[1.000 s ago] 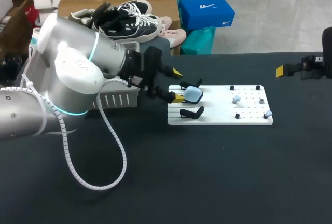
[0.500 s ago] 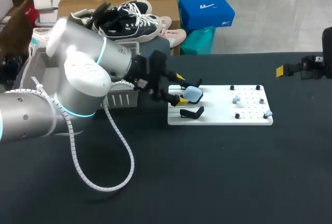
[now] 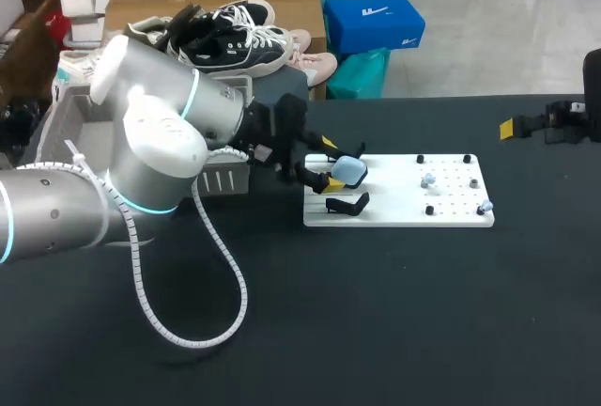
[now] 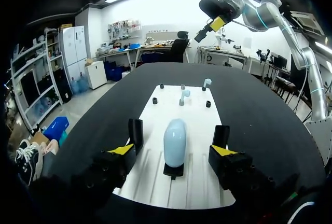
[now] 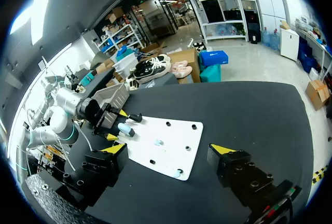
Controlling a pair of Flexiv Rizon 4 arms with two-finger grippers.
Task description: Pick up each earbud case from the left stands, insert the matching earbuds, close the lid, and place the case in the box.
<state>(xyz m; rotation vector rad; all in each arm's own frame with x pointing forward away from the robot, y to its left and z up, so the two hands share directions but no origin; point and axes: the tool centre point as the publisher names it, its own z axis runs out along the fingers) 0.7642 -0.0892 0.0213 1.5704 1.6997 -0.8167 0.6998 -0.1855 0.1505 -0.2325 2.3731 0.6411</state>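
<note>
A white board (image 3: 451,216) lies on the black table (image 3: 376,331), and everything else is placed by it. The left arm (image 3: 141,162) is brought in from beyond the board's left end. The right gripper (image 5: 168,154) is held spread and empty, well off the board's right end. The left gripper (image 4: 174,151) is spread over the left end, with one finger on each side of the pale blue earbud case (image 4: 175,142). Gaps are seen on both sides, so nothing is pinched. The case is propped on a black stand (image 4: 174,171) at the board's left end, and an empty stand (image 3: 347,204) is seen just beside it. Small earbuds (image 3: 429,181) are set on the board's right half.

The grasp is judged to be the step in hand. The case should be centred between the fingers and both sides met together. It should then be lifted clear of the stand without the board being dragged, and the lid edge should be left free for opening.
</note>
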